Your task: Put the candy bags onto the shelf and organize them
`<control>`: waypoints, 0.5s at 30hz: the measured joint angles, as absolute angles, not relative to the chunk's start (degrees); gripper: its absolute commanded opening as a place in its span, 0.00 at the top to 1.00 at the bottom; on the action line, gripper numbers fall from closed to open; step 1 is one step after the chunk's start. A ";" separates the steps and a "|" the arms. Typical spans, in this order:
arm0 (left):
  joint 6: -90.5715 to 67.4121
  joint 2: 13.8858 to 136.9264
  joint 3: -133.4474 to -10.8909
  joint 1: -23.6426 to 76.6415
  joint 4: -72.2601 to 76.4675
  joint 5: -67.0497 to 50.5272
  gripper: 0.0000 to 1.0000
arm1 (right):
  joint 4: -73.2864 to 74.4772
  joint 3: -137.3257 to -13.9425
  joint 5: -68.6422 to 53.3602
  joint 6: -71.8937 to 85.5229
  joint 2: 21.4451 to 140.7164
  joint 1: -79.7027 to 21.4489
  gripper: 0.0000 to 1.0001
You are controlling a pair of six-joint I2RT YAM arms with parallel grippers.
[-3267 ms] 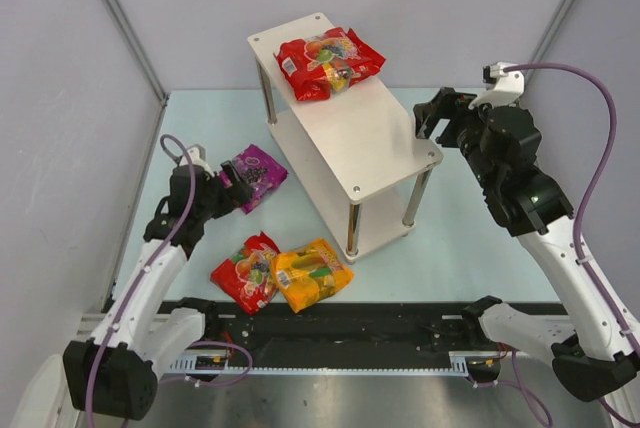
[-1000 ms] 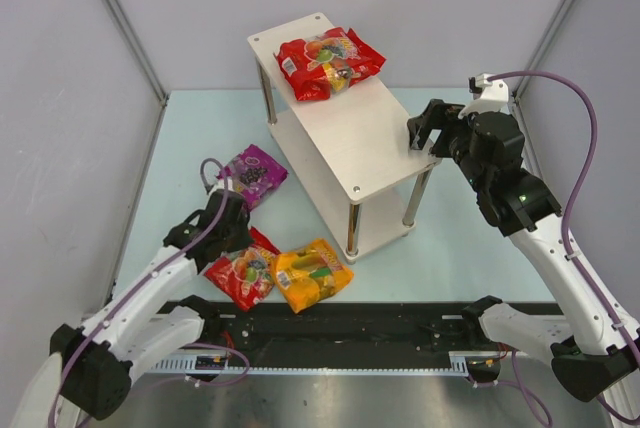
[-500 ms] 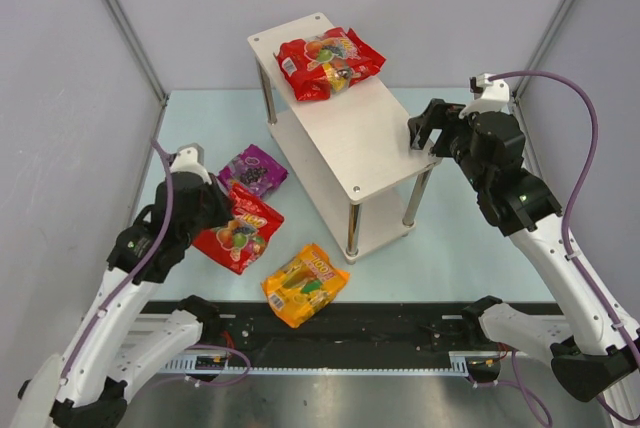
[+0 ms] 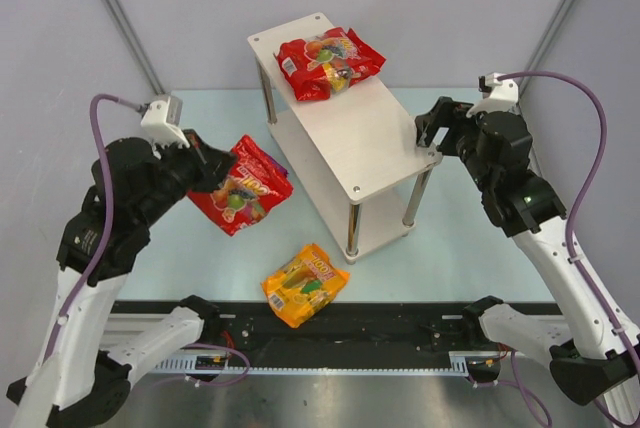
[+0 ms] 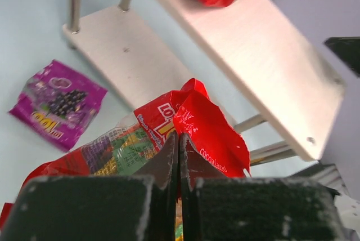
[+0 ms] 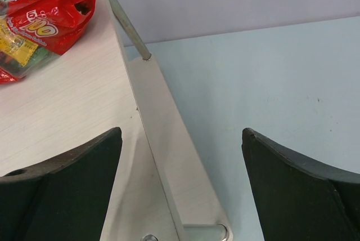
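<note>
Red bag (image 4: pixel 240 190) hangs pinched in our left gripper (image 4: pixel 208 166), left of the shelf (image 4: pixel 385 233). We should raise it above the top tier (image 4: pixel 375 133) and lay it flat beside the far red bag (image 4: pixel 328 60). Our right gripper (image 4: pixel 432 128) stands wide, empty.

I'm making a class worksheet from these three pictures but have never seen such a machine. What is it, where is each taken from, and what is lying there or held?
Two robot arms are bolted to a table. The wide picture looks down from above; the other two come from wrist cameras. The left arm holds a red candy bag in shut jaws, above the table. An orange bag and a purple bag lie on the table; another red bag lies on the top board of the shelf. The right arm has open, empty jaws over the shelf's edge.
</note>
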State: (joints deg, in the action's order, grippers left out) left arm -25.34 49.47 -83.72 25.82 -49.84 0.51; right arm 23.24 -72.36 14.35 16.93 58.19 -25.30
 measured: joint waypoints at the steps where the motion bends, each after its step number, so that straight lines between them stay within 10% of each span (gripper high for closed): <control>1: -25.30 50.54 -85.36 25.82 -49.47 -0.86 1.00 | 23.24 -72.36 14.52 16.93 58.06 -25.08 0.07; 15: -22.96 77.67 -123.96 32.69 -51.94 -9.23 1.00 | 20.47 -72.20 15.40 19.53 53.82 -17.39 0.06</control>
